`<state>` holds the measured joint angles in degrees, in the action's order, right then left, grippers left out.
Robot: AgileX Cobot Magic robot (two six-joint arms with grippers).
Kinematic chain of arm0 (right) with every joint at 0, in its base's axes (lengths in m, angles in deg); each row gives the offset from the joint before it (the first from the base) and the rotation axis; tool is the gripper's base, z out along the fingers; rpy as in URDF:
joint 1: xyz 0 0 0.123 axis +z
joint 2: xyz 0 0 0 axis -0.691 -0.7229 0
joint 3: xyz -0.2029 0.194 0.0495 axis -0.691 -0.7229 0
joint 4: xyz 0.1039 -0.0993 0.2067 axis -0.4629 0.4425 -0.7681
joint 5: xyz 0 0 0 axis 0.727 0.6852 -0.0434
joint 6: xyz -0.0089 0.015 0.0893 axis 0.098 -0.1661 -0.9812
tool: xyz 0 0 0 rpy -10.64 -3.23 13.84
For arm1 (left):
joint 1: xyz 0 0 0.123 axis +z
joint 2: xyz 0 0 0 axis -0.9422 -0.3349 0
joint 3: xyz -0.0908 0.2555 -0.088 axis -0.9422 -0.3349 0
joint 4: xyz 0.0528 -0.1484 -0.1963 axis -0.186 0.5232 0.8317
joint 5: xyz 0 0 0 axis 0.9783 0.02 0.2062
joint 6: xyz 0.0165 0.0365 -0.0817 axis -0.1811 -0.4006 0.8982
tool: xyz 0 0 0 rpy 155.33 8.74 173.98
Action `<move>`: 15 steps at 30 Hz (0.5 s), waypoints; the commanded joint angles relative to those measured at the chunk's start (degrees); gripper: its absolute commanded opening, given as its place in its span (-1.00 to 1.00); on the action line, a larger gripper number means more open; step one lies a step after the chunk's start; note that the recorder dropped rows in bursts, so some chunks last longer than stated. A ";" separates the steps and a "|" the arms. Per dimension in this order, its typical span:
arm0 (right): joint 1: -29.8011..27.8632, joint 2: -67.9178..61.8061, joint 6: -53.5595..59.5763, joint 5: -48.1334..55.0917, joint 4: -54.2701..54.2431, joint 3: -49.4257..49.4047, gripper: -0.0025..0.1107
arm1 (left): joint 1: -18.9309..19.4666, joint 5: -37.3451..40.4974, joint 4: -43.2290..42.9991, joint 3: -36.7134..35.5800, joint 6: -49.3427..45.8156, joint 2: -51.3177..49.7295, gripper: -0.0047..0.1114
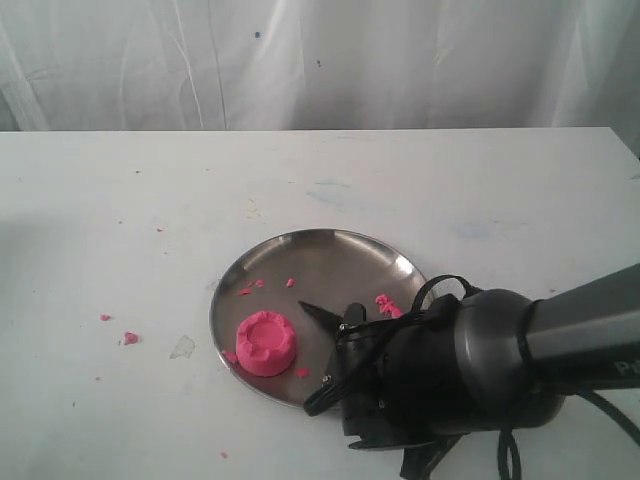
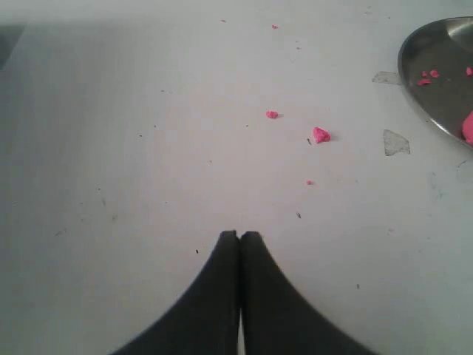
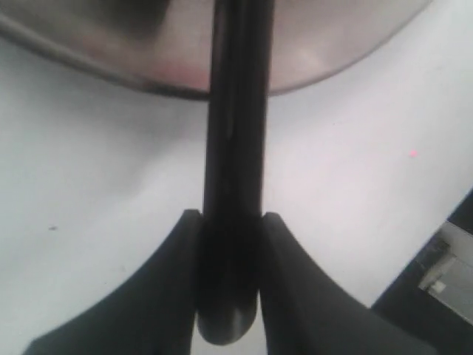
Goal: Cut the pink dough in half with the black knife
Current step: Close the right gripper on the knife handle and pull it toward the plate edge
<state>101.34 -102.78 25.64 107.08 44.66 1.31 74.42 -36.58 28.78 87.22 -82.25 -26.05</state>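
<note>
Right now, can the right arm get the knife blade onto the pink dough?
Probably yes. The right gripper holds the black knife, tip just short of the pink dough, with only bare steel plate between.

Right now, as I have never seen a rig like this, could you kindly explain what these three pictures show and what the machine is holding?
It is a two-armed robot. One camera watches the white table from outside; each wrist carries another. On the table sits a steel plate with a round pink dough, still whole, and pink crumbs nearby. The right gripper, the big dark arm in the outside picture, has its fingers clamped on the black knife, whose tip points toward the dough. The left gripper is closed, empty, above bare table.
</note>
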 commanded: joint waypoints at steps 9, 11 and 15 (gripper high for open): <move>-6.23 7.99 -2.35 1.08 0.87 -0.24 -0.96 | 0.01 0.31 0.03 -0.19 0.00 0.28 -0.92; -9.99 12.23 3.47 -4.37 -6.27 -0.24 -0.96 | 0.01 0.31 0.03 -0.19 0.00 0.28 -0.92; -19.19 20.32 19.27 -14.03 -25.45 -0.24 -0.96 | 0.01 0.31 0.03 -0.19 0.00 0.28 -0.92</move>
<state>87.92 -87.73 34.41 98.64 30.75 1.21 74.42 -36.58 28.78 87.22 -82.25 -26.05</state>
